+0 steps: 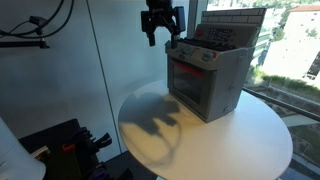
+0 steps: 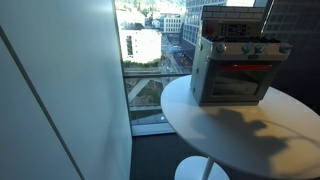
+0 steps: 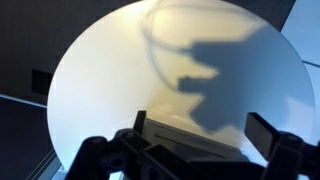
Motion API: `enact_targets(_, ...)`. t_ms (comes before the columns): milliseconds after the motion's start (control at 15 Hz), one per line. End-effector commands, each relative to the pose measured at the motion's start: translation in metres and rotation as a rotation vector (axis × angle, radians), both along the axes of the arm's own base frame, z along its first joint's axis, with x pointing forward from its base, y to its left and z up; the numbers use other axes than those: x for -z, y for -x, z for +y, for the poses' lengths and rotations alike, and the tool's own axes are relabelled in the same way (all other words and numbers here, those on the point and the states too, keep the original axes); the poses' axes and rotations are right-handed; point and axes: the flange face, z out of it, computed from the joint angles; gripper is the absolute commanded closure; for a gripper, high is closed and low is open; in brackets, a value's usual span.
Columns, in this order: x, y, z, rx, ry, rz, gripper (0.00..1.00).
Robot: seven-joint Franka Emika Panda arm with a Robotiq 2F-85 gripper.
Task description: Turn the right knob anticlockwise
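A grey toy oven (image 1: 215,80) with a red door handle stands on the round white table (image 1: 250,140), and it also shows as the oven (image 2: 235,75) seen from its front. A row of small whitish knobs runs along the top of the front. The right knob (image 2: 281,47) is the last one at that end of the row. My gripper (image 1: 165,40) hangs open in the air above and beside the oven's upper front corner, touching nothing. In the wrist view the gripper (image 3: 200,122) is open and empty, and a grey edge (image 3: 190,142) lies low between the fingers.
The table top (image 3: 110,70) carries the arm's shadow. A glass wall and window with a city view (image 2: 150,45) stand behind the oven. Dark equipment sits on the floor (image 1: 70,140) by the table.
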Motion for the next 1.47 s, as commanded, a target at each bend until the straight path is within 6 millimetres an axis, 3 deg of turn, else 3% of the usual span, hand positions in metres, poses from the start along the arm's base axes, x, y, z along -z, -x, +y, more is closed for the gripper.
enact_targets(0,-0.011,-0.024,-0.001,0.058,-0.029,-0.072,0.0)
enact_targets(333,-0.01,-0.048,-0.002,0.169,-0.094,-0.181,0.0)
enact_targets(733,0.006,-0.066,-0.006,0.308,-0.138,-0.289,0.0)
enact_targets(1133,0.018,-0.076,-0.008,0.406,-0.164,-0.35,0.0)
enact_targets(1400,0.022,-0.076,-0.006,0.373,-0.147,-0.331,0.0)
